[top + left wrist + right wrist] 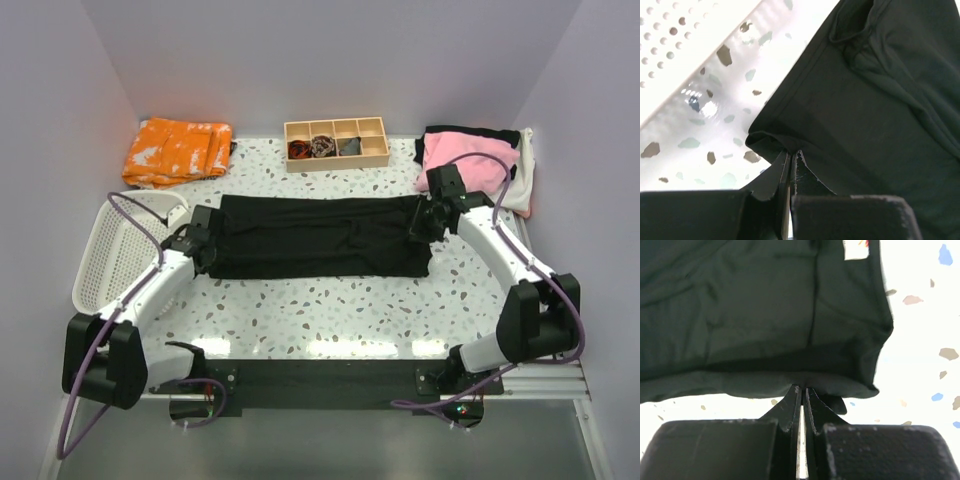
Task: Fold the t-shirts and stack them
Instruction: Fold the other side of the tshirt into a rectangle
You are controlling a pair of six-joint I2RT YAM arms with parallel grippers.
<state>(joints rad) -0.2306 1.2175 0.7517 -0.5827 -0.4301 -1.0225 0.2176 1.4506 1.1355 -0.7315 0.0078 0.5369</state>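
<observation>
A large black t-shirt (pixel 318 237) lies folded into a long band across the middle of the speckled table. My left gripper (pixel 203 240) is shut on its left end; the left wrist view shows the jaws pinching a fold of the black cloth (pixel 790 150). My right gripper (pixel 428 218) is shut on its right end; the right wrist view shows the jaws pinching the folded hem (pixel 802 386), with a small white label (pixel 856 249) at the top. A pile of pink, black and white t-shirts (pixel 470 160) lies at the back right.
A white perforated basket (pixel 115 250) lies at the left, close to my left arm. An orange patterned cloth (pixel 175 150) lies at the back left. A wooden compartment tray (pixel 335 143) with small rolled fabric pieces stands at the back centre. Walls close in the back and the sides.
</observation>
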